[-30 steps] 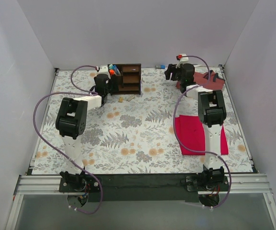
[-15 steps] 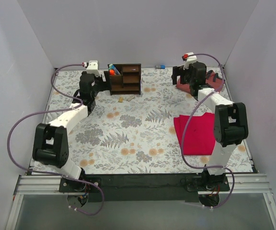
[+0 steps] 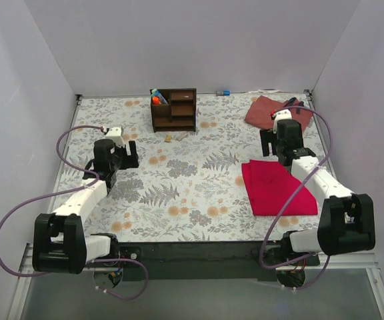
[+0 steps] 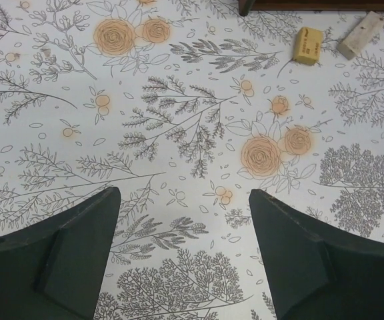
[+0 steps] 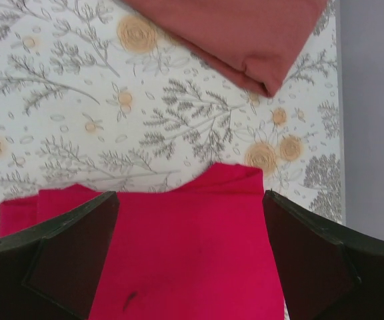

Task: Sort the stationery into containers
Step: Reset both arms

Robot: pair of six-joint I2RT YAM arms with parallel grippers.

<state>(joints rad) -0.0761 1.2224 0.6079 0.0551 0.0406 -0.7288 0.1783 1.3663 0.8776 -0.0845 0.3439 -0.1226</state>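
The left gripper (image 4: 183, 199) hangs over bare floral table cover (image 4: 179, 100), jaws spread wide, nothing between them and nothing touched. The two tan erasers (image 4: 308, 45) lie ahead of it and off to its right, near each other but apart, just in front of the organiser (image 3: 174, 110). One is a squat yellowish block, while the paler one (image 4: 361, 35) is oblong, its long axis slanting up to the right in the wrist view. The left arm is clearly the nearer one to both, so I judge the next pick is its job, reaching forward and rightward. Pens (image 3: 155, 98) with orange and blue tips already stand in the organiser's left compartment. Further right, the short blue-grey cylinder (image 3: 224, 93) lies against the far wall with its length along that wall. It sits between the organiser and the reddish bag (image 3: 272, 110), and the right arm is nearer to it. The right gripper (image 5: 191, 197) hovers over the far edge of the red cloth (image 5: 192, 260), likewise wide open and empty, with the bag well ahead of it
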